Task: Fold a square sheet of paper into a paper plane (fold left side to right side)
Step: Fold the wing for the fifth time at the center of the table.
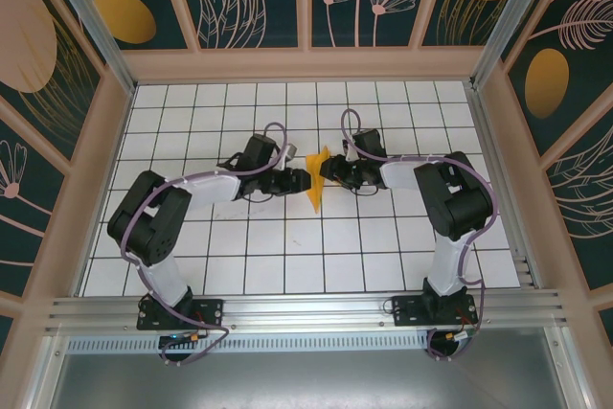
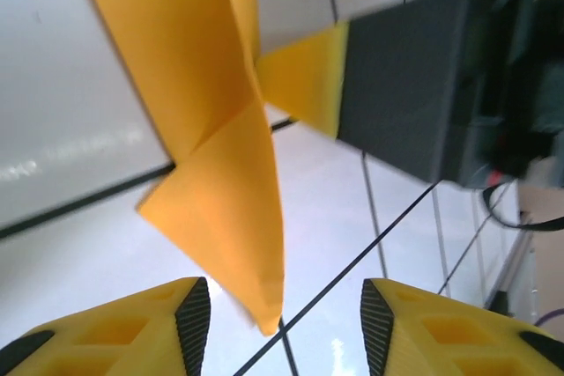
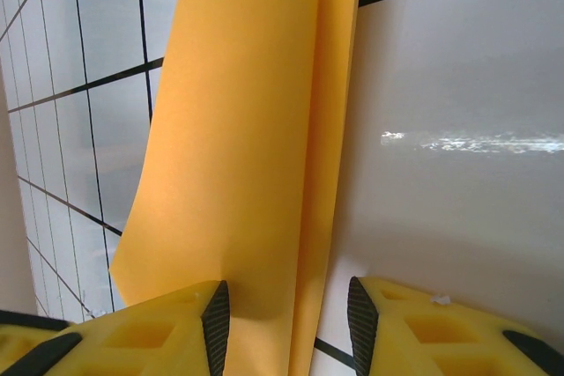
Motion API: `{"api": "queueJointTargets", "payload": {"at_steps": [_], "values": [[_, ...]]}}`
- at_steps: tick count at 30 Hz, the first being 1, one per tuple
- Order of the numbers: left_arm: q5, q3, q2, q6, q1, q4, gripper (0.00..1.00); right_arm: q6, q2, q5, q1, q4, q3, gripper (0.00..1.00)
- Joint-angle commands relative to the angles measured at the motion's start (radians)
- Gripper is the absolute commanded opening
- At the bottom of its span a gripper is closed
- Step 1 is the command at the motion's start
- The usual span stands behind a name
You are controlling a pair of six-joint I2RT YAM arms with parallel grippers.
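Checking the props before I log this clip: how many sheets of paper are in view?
1: a partly folded orange-yellow sheet of paper near the middle of the tiled table. Another could hide under an arm.

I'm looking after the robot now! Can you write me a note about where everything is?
Left gripper: open, the tip of the folded orange-yellow sheet of paper just ahead of its fingers.
Right gripper: fingers either side of the paper; grip unclear.
Paper: mid-table on the white gridded table, between both grippers.
Done: several folds are in.
To do: probably finishing the plane shape and laying it flat.
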Motion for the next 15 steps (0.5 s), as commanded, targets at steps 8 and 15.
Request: {"api": "queueJointTargets", "payload": {"at_steps": [8,15], "values": [[-0.155,0.095,0.094,-0.045,-0.113,-0.088,0.55,-0.004,0.046,0.049,0.018,-0.056,0.002,0.44],[-0.161,0.147,0.148,-0.043,-0.122,-0.091,0.51,-0.004,0.046,0.049,0.022,-0.056,0.004,0.44]]}}
